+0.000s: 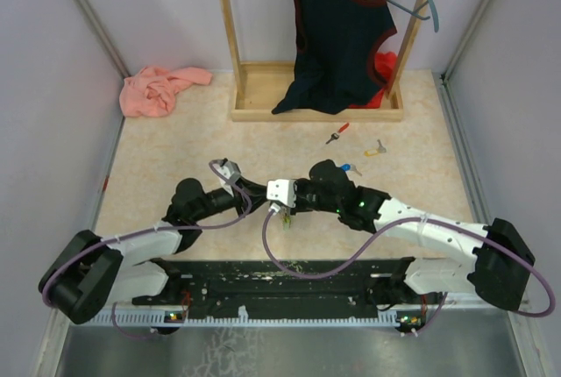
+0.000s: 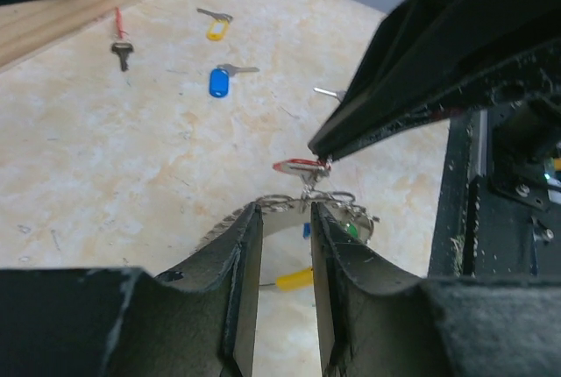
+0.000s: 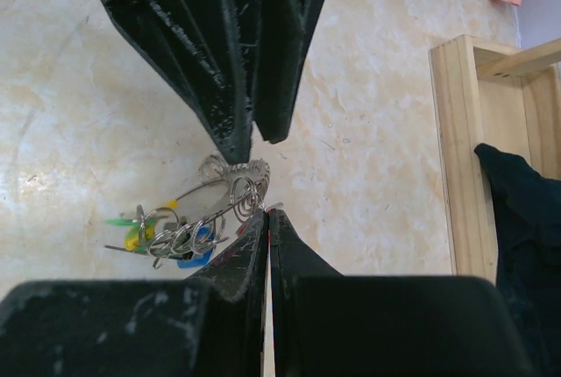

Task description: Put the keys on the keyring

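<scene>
Both arms meet mid-desk [image 1: 175,158], with bare surface all round. The wooden rack [image 1: 316,115] at the far edge and the side walls [image 1: 53,88] stand well apart from them. My left end effector [image 2: 285,212] has its jaws a little parted, the keyring [image 2: 337,202] just at their tips — I can't tell whether it's gripped. The right end effector [image 3: 266,212] is closed on a red-headed key [image 2: 296,166], seen only from the left wrist. Both wrists show the ring's green, yellow and blue tags [image 3: 131,232]. Four loose keys [image 2: 219,81] lie nearer the rack.

keyring [image 3: 197,232] with bunched coloured tags; four keys [image 2: 219,81] lie apart.
</scene>
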### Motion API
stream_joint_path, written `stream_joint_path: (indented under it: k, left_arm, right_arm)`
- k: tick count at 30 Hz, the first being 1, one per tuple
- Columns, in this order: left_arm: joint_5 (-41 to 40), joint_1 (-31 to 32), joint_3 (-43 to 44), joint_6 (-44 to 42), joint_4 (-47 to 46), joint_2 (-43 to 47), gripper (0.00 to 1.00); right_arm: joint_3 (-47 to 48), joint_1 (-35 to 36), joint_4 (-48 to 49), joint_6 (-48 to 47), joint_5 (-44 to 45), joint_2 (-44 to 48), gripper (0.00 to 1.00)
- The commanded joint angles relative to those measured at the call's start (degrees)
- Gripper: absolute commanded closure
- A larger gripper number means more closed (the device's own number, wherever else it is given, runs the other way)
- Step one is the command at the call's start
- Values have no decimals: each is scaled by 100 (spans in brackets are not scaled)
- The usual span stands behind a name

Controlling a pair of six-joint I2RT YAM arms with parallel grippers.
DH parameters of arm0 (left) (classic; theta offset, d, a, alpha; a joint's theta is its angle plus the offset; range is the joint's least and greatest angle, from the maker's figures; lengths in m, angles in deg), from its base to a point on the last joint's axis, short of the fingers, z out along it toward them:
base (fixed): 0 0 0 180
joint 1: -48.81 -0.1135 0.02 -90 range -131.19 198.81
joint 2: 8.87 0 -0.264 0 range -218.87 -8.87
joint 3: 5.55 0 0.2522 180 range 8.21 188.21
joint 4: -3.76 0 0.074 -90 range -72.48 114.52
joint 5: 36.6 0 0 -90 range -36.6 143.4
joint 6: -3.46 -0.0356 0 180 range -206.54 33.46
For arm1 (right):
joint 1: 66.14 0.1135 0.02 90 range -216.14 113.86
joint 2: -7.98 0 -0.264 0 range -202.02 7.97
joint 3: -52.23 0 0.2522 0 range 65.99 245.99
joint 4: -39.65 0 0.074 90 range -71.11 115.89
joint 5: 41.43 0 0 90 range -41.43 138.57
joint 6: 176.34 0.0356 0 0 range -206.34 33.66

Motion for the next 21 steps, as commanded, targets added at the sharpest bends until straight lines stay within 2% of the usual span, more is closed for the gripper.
stream_joint_path:
  k: [1,6,14,21]
  left_arm:
    - [805,-28,210,-583,448,-50,66]
    - [1305,-29,439,-937,512,-367,65]
    - [1442,-29,822,-1296,529,-774,65]
    - [1854,-29,1102,-1456,870,-1021,71]
  right_arm:
    - [407,65,103,-110,-117,135,100]
    - [428,61,53,-119,-179,102,100]
    - [471,61,-3,-124,-246,64,100]
    - [469,61,4,-118,-235,73,100]
